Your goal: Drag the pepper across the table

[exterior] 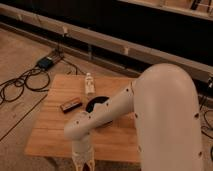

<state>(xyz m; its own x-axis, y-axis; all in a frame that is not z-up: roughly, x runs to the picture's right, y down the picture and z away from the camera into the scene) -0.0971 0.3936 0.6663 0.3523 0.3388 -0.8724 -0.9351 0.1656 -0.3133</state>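
The wooden table [55,135] stands in the middle of the camera view. My white arm reaches across it from the right, and my gripper [84,162] hangs at the table's front edge, low in the picture. The pepper does not show; it is either hidden under the arm or gripper, or out of view.
A black bowl [96,103] sits mid-table, partly behind my arm. A flat dark bar [71,105] lies to its left. A clear plastic bottle [89,83] lies near the back edge. Cables [20,85] and a power box [46,62] lie on the floor to the left.
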